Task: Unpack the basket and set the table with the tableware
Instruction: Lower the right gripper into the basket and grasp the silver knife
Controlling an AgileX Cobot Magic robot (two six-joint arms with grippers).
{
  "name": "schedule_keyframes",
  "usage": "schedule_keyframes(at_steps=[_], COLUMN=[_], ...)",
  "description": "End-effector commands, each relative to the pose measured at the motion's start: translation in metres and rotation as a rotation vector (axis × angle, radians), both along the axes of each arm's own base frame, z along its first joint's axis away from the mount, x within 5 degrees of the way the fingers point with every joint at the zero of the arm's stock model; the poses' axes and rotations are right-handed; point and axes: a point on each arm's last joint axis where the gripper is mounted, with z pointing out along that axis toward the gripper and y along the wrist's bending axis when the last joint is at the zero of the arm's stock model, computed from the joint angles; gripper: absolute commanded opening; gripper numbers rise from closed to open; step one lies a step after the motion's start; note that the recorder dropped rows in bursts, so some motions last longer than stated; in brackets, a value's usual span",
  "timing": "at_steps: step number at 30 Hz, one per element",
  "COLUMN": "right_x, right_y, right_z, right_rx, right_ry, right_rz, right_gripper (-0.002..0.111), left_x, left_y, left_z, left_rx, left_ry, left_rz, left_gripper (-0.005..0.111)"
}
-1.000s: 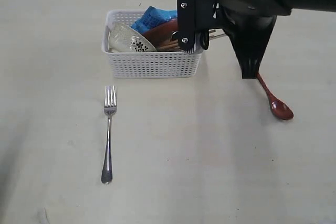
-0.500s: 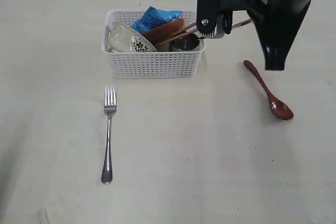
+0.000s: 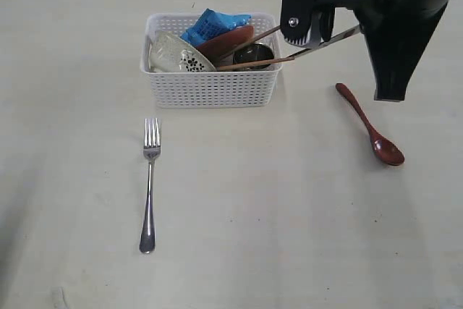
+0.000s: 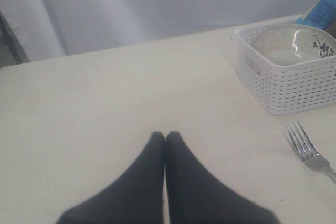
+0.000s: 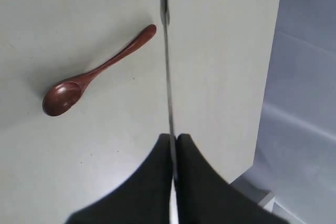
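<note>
The white basket stands at the back of the table. It holds the pale bowl, the reddish-brown plate, the steel cup and the chopsticks. A steel fork lies in front of the basket and the dark red spoon lies to its right. My right gripper is shut on the steel knife, which hangs in the air beside the basket's right end. My left gripper is shut with nothing in it, well above bare table left of the basket.
A blue chip bag stands in the basket's back. The right arm fills the upper right of the exterior view. The right wrist view shows the spoon and the table's edge beyond the knife.
The right arm has moved to the right, away from over the basket, carrying the knife out with it. The chopsticks have shifted in the basket. Fork and spoon have not moved.
</note>
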Motion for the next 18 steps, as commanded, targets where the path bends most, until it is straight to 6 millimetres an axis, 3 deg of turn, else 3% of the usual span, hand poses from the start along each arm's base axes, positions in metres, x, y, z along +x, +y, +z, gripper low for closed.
schedule_keyframes(at_steps=[1,12,18], right_x=[-0.002,-0.007,-0.018], right_y=[-0.002,-0.004,-0.013], right_z=[0.004,0.009,0.024], right_rx=[0.026,0.1,0.172], right_ry=[-0.019,-0.022,-0.042], right_rz=[-0.024,-0.072,-0.081], right_gripper=[0.0,0.0,0.0], left_x=[0.0,0.0,0.0], left_y=[0.0,0.0,0.0], left_z=[0.001,0.001,0.001], left_rx=[-0.001,-0.001,-0.001], left_ry=[-0.013,-0.013,-0.013], left_rz=[-0.004,-0.004,-0.004], left_gripper=[0.0,0.0,0.0])
